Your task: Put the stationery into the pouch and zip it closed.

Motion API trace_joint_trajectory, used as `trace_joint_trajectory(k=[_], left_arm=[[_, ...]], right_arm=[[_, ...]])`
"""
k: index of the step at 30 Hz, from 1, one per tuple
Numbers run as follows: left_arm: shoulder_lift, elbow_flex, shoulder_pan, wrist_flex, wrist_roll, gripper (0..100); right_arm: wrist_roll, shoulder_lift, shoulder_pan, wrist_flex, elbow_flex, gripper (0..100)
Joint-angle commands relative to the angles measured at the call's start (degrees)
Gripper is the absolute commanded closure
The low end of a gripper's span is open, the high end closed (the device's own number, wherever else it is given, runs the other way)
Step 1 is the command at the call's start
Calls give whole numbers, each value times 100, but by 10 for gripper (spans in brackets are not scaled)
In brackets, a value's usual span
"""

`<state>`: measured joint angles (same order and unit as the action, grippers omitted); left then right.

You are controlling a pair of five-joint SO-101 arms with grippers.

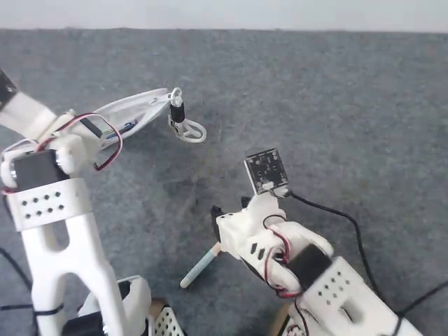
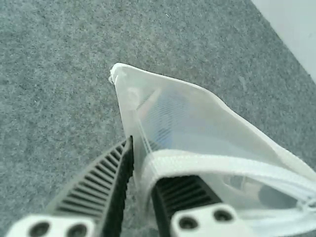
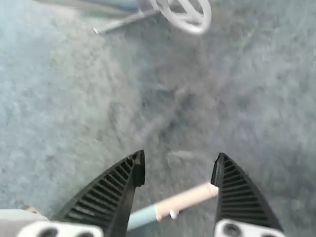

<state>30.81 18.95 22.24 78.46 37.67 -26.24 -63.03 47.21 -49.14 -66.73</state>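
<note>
High view: translucent white mesh zip pouch (image 1: 136, 112) sits at the far left of the grey carpet (image 1: 315, 105); a white-and-blue pen (image 1: 201, 269) lies at the near centre.
Left wrist view: left gripper (image 2: 143, 192) is pinched narrow on the pouch's edge, beside the zip.
Right wrist view: right gripper (image 3: 180, 168) is spread wide above the carpet, with the pen lying across the gap.

the high camera is fixed above the table on the arms' side of the translucent white mesh zip pouch (image 1: 133, 115). it looks down across the grey felt-like table cover (image 1: 315, 105), far enough off to take in both arms. the left wrist camera looks along the left gripper (image 2: 139, 160), very close to the pouch. the right wrist camera hangs low, well apart from the pouch, facing it. the looped white cord beside the pouch also shows in the high view.
</note>
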Motion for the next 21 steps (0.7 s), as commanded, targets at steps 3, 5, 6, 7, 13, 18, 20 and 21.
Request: trace_joint_trajectory(k=[3,5,6,7,13,18,20,21], left_arm=[[44,-154,26,-35,-53,988],[44,-84,26,-114,-53,988],[53,-40,26,-185,-53,988],[53,-4,26,-246,-53,988],[62,13,26,-255,-53,988],[62,13,26,-255,-53,988],[62,13,26,-255,-53,988],[62,13,26,-255,-53,988]], right_arm=[[-510,1420,-66,-330,835,790],[-774,2009,-66,-391,1116,790],[-888,2299,-66,-382,1231,790],[-985,2571,-66,-382,1336,789],[-1178,3943,-119,-374,1916,789],[-1284,4813,-488,-374,2426,790],[-1433,5112,-593,-409,2620,790],[-1424,5235,-611,-418,2681,790]])
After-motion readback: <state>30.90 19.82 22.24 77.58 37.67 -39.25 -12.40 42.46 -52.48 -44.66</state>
